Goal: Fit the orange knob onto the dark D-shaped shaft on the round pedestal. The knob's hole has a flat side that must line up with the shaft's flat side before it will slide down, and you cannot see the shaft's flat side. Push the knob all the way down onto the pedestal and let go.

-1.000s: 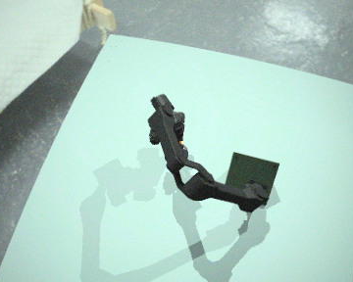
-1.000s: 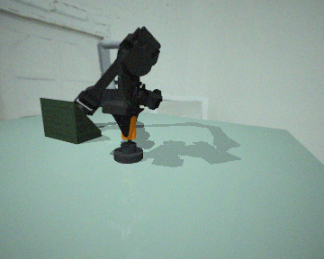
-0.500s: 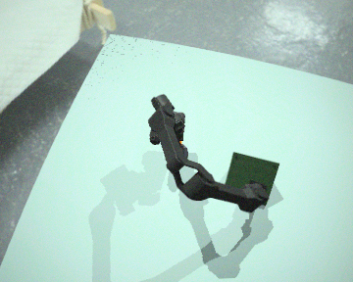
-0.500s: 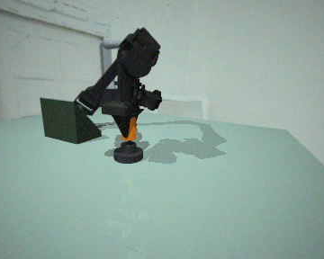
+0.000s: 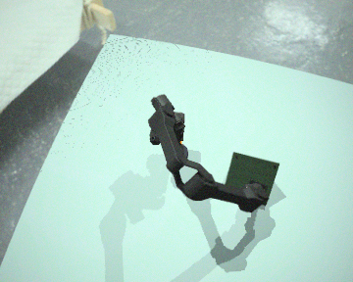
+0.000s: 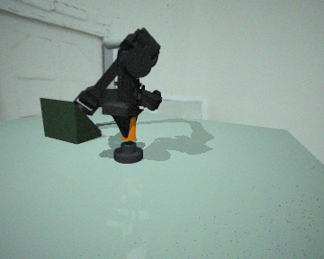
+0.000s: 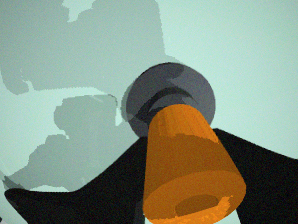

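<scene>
While the hand (image 6: 128, 135) (image 7: 180, 139) grips the knob (image 6: 132, 129) (image 7: 192, 160), no writing is legible.

No text, label, brand, number or sign can be read.
</scene>
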Robot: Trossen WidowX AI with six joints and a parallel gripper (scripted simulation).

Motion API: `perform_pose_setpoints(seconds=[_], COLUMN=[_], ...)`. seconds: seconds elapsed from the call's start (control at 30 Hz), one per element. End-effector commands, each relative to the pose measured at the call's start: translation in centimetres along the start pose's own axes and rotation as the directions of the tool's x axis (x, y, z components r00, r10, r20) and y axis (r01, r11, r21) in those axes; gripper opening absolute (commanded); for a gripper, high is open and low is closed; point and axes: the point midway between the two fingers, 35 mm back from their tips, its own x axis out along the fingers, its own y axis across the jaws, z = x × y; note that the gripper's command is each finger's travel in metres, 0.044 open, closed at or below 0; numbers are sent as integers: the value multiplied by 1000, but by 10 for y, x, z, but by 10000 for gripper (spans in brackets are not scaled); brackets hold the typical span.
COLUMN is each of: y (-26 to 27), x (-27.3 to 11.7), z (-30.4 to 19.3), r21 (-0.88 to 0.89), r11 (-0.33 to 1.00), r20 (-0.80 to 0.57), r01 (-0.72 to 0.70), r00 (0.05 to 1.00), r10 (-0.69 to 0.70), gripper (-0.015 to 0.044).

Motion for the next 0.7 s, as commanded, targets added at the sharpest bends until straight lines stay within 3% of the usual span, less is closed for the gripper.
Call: perform_pose_setpoints(seconds=[0.0, 0.67], y=[0, 0], x=[0, 3], z=[0, 1], r21=[44, -3], r11=[999, 1000], r20=[2, 2], r01=[0, 0], r00=[1000, 1000], r10=[0, 0], gripper=[0, 0])
